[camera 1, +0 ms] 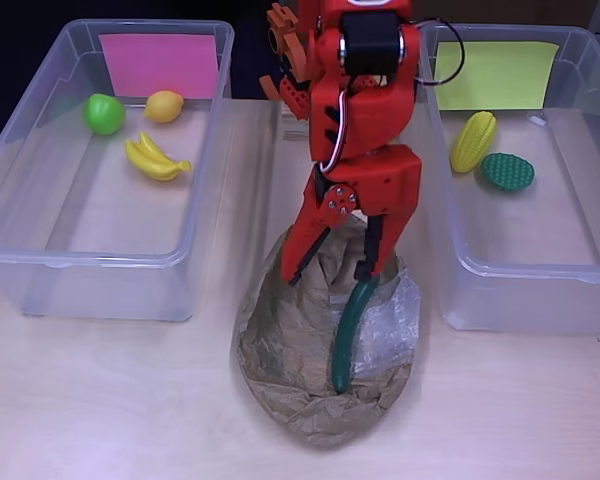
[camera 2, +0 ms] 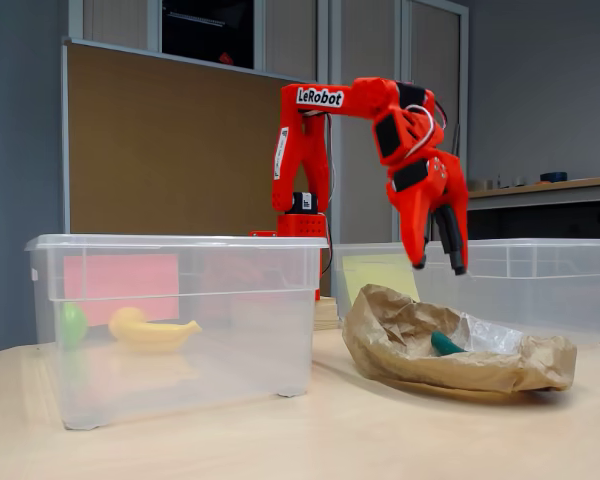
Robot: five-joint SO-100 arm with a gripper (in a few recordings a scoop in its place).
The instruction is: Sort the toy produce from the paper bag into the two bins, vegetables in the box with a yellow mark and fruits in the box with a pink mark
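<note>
A pale wooden table (camera 1: 100, 400) carries two clear plastic bins with a crumpled brown paper bag between them. In the overhead view the clear bin with the pink paper mark (camera 1: 40, 200) sits at the left; its pink rectangle (camera 1: 158, 63) lies against the far wall. The clear bin with the yellow paper mark (camera 1: 580, 290) sits at the right and is cut off by the picture's edge; its yellow rectangle (camera 1: 497, 75) is partly covered by the arm. In the fixed view the pink-marked bin (camera 2: 180, 330) stands nearest and its cloudy wall blurs what lies inside, while the other bin (camera 2: 540, 290) is half hidden behind the bag.

The red arm (camera 1: 365, 110) reaches from the far table edge over the bag; its base is hidden under its own links from above. The crumpled brown paper bag (camera 1: 320, 390) lies on its side, mouth open, with a clear plastic sheet (camera 1: 395, 320) at its rim.

The red gripper (camera 2: 442, 268) hangs above the bag with its two fingers spread apart, holding nothing; from the side it is clearly off the paper. A long dark green toy vegetable (camera 1: 348, 335) lies in the bag's mouth, directly under the fingers from above; from the side just its end (camera 2: 445, 344) pokes out.

The left bin holds a yellow toy banana bunch (camera 1: 156, 158), a green round toy fruit (camera 1: 104, 113) and a small yellow toy lemon (camera 1: 164, 105). The right bin holds a yellow toy corn cob (camera 1: 473, 141) and a flat, bumpy dark green toy (camera 1: 507, 171), too small to identify.
</note>
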